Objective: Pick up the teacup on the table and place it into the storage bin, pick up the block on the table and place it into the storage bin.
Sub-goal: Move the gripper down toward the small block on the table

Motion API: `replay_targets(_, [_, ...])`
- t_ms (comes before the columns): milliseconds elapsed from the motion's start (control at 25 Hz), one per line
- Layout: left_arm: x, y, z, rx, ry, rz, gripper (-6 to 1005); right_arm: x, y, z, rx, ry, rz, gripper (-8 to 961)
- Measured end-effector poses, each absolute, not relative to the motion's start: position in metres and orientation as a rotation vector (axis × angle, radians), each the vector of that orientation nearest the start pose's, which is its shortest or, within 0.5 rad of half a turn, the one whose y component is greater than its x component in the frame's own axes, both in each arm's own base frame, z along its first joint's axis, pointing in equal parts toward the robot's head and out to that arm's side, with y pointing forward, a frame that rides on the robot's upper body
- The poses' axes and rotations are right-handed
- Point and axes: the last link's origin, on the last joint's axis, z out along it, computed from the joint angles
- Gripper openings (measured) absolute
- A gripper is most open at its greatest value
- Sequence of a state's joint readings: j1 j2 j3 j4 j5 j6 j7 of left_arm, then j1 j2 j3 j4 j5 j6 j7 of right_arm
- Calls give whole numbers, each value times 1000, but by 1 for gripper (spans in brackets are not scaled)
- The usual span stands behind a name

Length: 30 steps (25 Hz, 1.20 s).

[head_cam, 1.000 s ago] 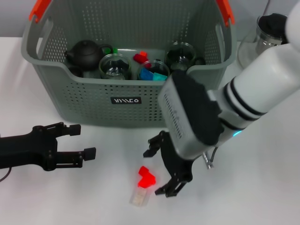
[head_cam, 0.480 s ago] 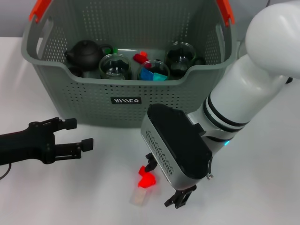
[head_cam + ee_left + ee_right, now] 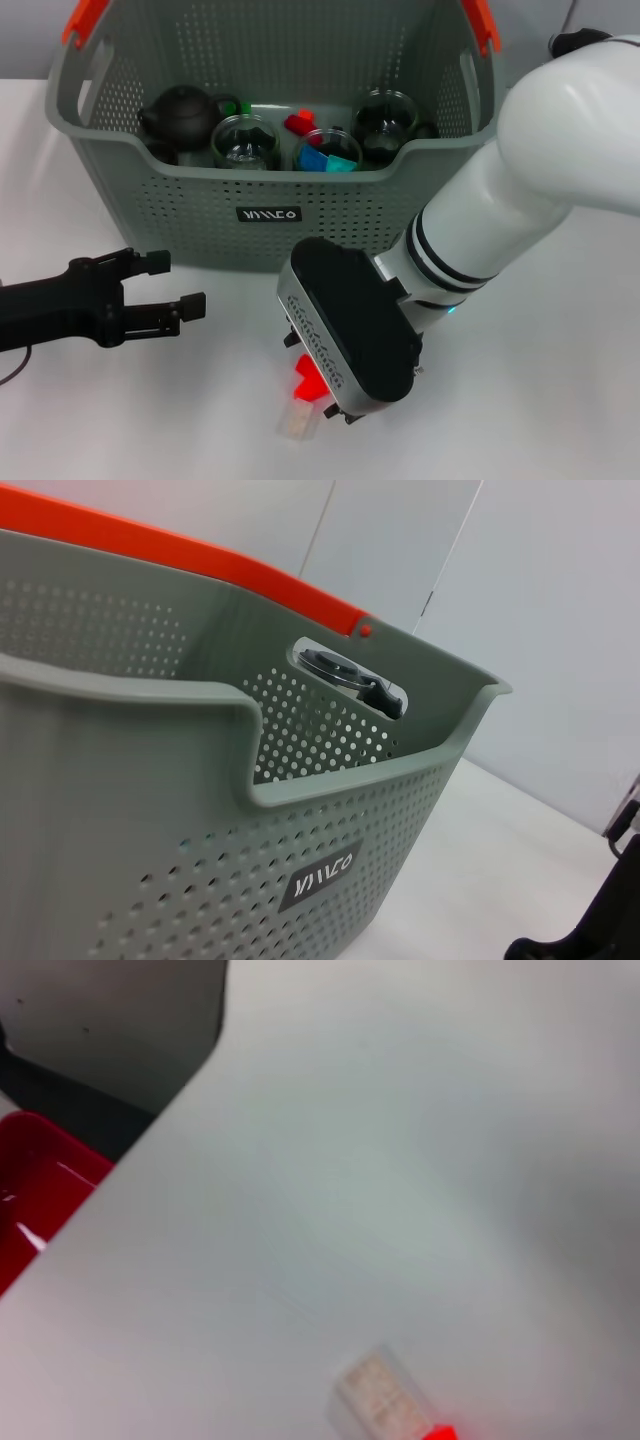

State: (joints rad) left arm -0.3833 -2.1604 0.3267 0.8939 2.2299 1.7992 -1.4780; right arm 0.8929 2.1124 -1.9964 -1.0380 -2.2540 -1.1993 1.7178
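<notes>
Down at the near edge of the white counter (image 3: 580, 400), the right pincer (image 3: 318, 392) sits low over the red block (image 3: 306, 381), its fingers partly hidden under the black wrist housing but spread wide, not closed on the block. Just beside the block, touching or nearly touching it on the near side, lies a small pale translucent piece (image 3: 298, 424); the right wrist view shows that same piece (image 3: 380, 1400) lying flat on the counter with a sliver of red at its end. The left pincer (image 3: 175, 290) hovers apart from everything, off to the left and in front of the storage bin (image 3: 200, 190), its two black fingers spread with nothing between them. The storage bin stands at the back of the counter, its black label (image 3: 268, 214) facing forward and its orange handle ends (image 3: 84, 22) at the top corners. Inside it rest a dark teapot (image 3: 182, 116), several glass cups (image 3: 243, 140) and a few coloured blocks (image 3: 322, 158). The left wrist view shows the bin's perforated wall (image 3: 140, 880) close up, with the label (image 3: 322, 874)
</notes>
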Motion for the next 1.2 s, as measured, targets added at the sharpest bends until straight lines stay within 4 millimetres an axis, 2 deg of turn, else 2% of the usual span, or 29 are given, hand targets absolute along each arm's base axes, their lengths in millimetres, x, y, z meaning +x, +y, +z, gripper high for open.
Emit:
replay_targets(720, [-307,269,37,-2572,-888,-722,946,106,321,-154,-3004,-927,-607,914])
replay_targets(1200, [-307,268,37,-2572,-890,-723,945,104,330,-156,-2964,-880,-567,914])
